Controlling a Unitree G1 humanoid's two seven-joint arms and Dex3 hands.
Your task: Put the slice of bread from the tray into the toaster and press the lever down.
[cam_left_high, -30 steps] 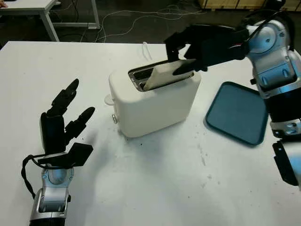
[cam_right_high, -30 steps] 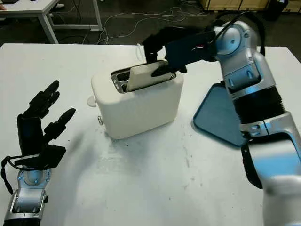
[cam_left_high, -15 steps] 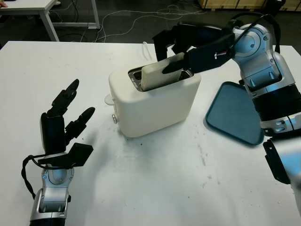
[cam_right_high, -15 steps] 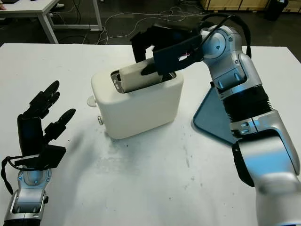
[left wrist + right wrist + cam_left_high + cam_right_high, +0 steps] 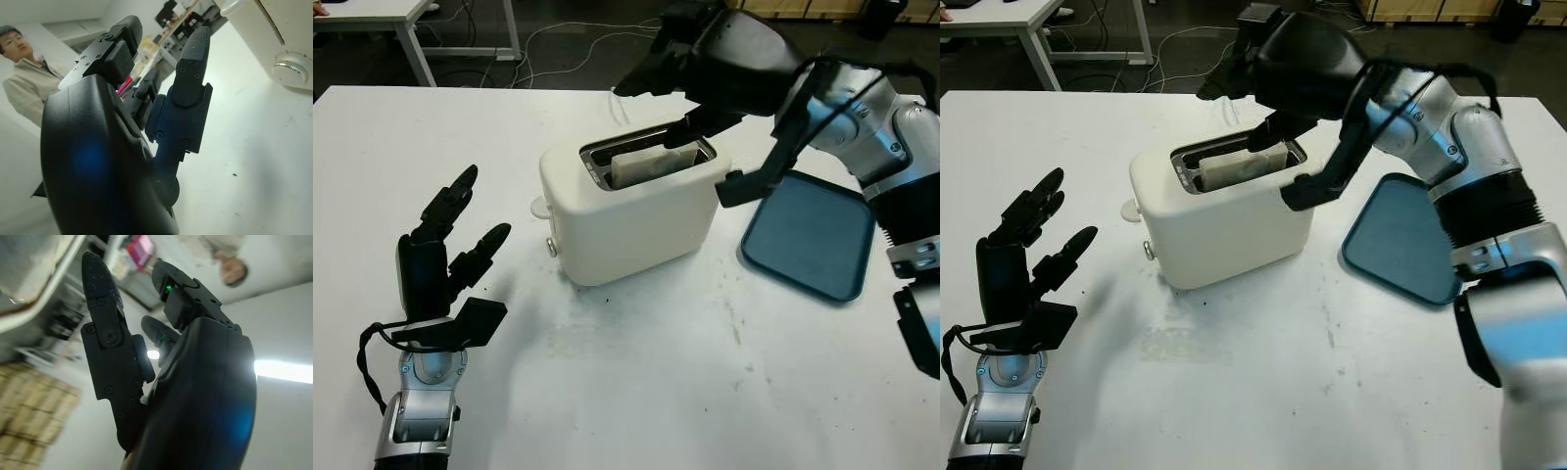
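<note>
The white toaster (image 5: 636,220) stands mid-table, its lever tab (image 5: 539,207) up at its left end. A pale slice of bread (image 5: 646,164) sits low in the slot, its top edge just under the rim. My right hand (image 5: 680,127) hovers open above the toaster's right end, one fingertip (image 5: 674,142) reaching down to the slot's edge by the bread. The blue tray (image 5: 808,235) lies bare to the right. My left hand (image 5: 455,245) is parked open at the near left, away from the toaster.
The left wrist view catches the toaster's dial (image 5: 291,73) and a person (image 5: 24,78) standing behind. Cables (image 5: 568,39) trail on the floor beyond the table's far edge, and another table (image 5: 401,20) stands at far left.
The right hand has let go of the bread, which dropped from sticking out at a tilt to sitting down in the slot. The hand rose and turned above the toaster. The left hand is unmoved.
</note>
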